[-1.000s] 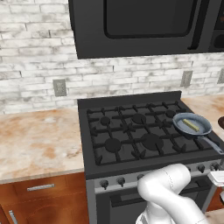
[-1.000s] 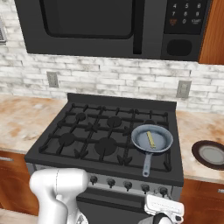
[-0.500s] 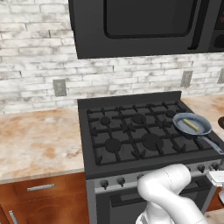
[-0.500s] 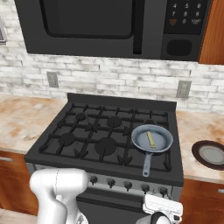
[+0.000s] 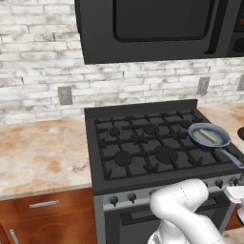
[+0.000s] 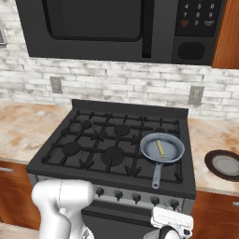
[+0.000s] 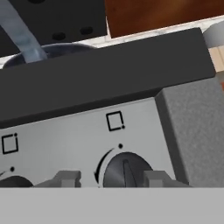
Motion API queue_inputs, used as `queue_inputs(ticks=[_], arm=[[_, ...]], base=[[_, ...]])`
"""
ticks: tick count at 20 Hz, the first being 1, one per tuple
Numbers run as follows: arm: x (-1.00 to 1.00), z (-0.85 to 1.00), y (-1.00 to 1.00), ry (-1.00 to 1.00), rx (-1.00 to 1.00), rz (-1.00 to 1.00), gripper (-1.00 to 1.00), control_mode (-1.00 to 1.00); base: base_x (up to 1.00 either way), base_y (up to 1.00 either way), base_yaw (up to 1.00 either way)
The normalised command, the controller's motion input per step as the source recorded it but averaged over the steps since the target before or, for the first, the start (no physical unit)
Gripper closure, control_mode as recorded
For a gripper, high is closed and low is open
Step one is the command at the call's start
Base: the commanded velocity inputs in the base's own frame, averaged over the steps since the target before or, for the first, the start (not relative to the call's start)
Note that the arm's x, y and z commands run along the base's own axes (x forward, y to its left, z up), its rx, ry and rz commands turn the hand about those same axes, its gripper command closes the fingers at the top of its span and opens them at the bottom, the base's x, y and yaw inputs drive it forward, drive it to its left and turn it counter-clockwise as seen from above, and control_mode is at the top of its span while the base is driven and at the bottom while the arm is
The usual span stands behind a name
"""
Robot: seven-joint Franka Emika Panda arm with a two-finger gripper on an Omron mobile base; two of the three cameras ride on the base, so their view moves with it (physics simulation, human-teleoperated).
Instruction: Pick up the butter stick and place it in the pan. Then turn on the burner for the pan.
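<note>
The butter stick lies inside the pan, which sits on the stove's front right burner with its dark handle pointing toward the stove front. My gripper is low at the stove's front panel, its white hand just before the rightmost knobs. In the hand view a dark burner knob stands between my fingertips. The right tip is at the knob's edge and a gap shows on the left. The pan's handle runs overhead.
A dark plate rests on the counter right of the stove. A row of other knobs lines the front panel, and one neighbour sits just left of my fingers. A microwave hangs above the stove.
The hand has barely shifted in front of the right knobs. Pan and butter stick stay where they were.
</note>
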Motion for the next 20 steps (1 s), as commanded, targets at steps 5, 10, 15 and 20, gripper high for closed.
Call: queue_inputs(ticks=[5, 10, 15, 20], arm=[[0.0, 0.0, 0.0, 0.0, 0.0, 0.0, 1.0, -1.0], [0.09, 0.0, 0.0, 0.0, 0.0, 0.0, 1.0, -1.0], [0.29, 0.0, 0.01, 0.02, -0.06, 0.0, 1.0, -1.0], [0.34, 0.0, 0.04, 0.02, -0.13, 0.0, 1.0, -1.0]], base=[[0.0, 0.0, 0.0], [0.0, 0.0, 0.0], [0.0, 0.0, 0.0], [0.0, 0.0, 0.0]])
